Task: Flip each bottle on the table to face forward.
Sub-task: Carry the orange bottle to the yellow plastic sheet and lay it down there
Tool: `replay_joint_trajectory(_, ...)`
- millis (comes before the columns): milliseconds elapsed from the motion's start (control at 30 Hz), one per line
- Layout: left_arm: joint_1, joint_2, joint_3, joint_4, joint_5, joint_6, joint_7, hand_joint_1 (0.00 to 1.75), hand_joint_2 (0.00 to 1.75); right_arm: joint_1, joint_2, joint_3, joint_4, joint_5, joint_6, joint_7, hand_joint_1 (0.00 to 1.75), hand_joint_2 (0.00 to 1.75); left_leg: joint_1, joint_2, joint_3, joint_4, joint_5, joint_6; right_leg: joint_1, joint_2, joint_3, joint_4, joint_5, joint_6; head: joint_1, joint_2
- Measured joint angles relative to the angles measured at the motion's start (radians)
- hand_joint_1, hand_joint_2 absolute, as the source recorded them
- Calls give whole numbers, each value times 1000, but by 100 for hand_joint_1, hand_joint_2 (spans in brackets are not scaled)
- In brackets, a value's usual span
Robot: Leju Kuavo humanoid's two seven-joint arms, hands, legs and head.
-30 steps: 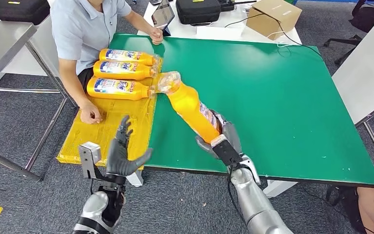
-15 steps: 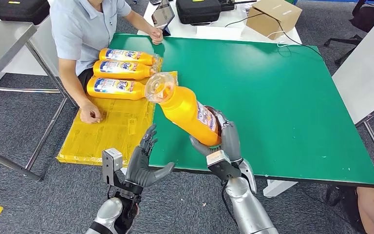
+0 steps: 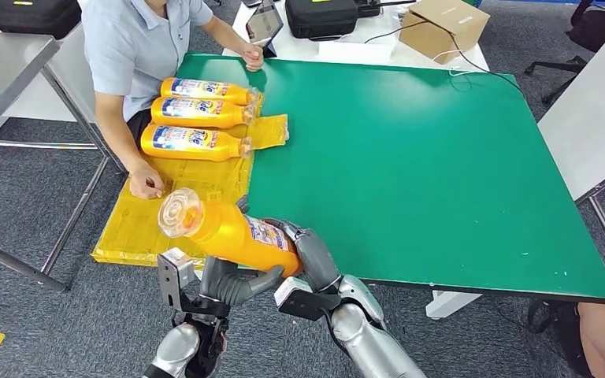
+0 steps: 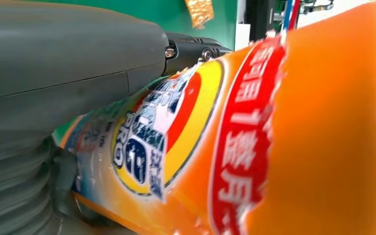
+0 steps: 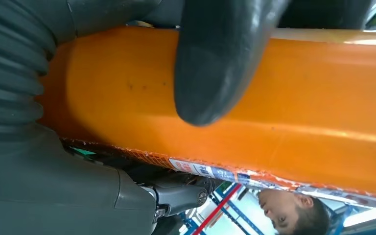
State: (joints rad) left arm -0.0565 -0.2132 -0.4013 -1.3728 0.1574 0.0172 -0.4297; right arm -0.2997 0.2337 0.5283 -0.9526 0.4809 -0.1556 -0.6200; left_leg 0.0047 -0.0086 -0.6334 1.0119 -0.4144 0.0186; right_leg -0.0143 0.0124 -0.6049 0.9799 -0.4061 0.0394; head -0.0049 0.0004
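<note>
Swung back since a second ago, the orange bottle (image 3: 232, 234) has left its place over the table (image 3: 441, 157) and now hangs in the air off the near edge, at about 7 o'clock in the head view. Its clear cap end then pointed toward 11 o'clock, close to the three bottles lying on the yellow mat (image 3: 165, 209); now it points toward 9 o'clock and slightly up. The left hand (image 3: 228, 283), open and empty a second ago, has come in under the bottle.

The right hand (image 3: 311, 256) grasps the base end, fingers wrapped round the body. The left hand cups the bottle from below near the label, its thumb lying against it; I cannot tell whether it has taken hold, or how firmly.

The bottle's long axis runs roughly from 3 o'clock to 9 o'clock, nearly level, base toward the right hand. The left wrist view shows the printed label facing that camera.

This looks like a handover or a two-handed turn. To do it well, the left hand should close fully before the right lets go, then roll the bottle about its long axis so the label faces up, and lay it parallel to the others.
</note>
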Motion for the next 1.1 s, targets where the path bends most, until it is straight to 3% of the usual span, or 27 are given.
replay_joint_trajectory(267,6,0,19,-10,184,-110,69,0,175,-16,1,31,48,19,-30,3,175,175,0,0,0,0,0,0,0,0,0,0,0,0,0,0)
replay_joint_trajectory(367,0,0,28,-4,243,-155,95,31,175,-22,2,44,64,30,-47,-6,175,175,0,0,0,0,0,0,0,0,0,0,0,0,0,0)
replay_joint_trajectory(467,-6,0,35,7,283,-185,102,137,175,-33,5,55,75,32,-45,-8,172,175,0,0,0,0,0,0,0,0,0,0,0,0,0,0)
replay_joint_trajectory(500,-7,0,38,10,292,-192,103,170,175,-36,6,58,79,32,-45,-8,164,175,0,0,0,0,0,0,0,0,-1,0,0,0,0,0)
replay_joint_trajectory(567,-10,0,44,14,310,-200,105,175,175,-42,7,64,87,32,-45,-9,150,175,0,0,0,0,0,0,0,0,-1,0,0,0,0,0)
replay_joint_trajectory(600,-10,0,47,15,321,-205,107,175,175,-45,8,66,91,32,-45,-9,126,175,0,1,0,0,0,0,0,0,-1,0,0,0,0,0)
replay_joint_trajectory(667,-11,0,54,15,341,-216,109,175,175,-50,10,72,99,30,-45,-9,53,175,0,1,0,0,0,0,0,0,-1,0,0,0,0,0)
replay_joint_trajectory(700,-12,0,57,15,348,-219,110,175,175,-52,11,74,103,29,-44,-10,17,131,0,1,0,0,0,0,0,0,-1,0,0,0,0,0)
replay_joint_trajectory(733,-13,0,60,15,353,-221,110,175,175,-52,12,77,106,28,-44,-11,0,87,0,1,0,0,0,0,0,0,-1,0,0,0,0,0)
replay_joint_trajectory(800,-20,-1,66,15,361,-223,109,175,175,-49,16,83,113,26,-44,-13,0,0,0,1,0,0,0,0,0,0,-1,0,0,0,0,0)
replay_joint_trajectory(1100,-33,-2,83,14,335,-183,83,166,175,-45,26,96,123,18,-45,-6,0,0,0,1,0,0,0,0,0,0,-1,0,0,0,0,0)
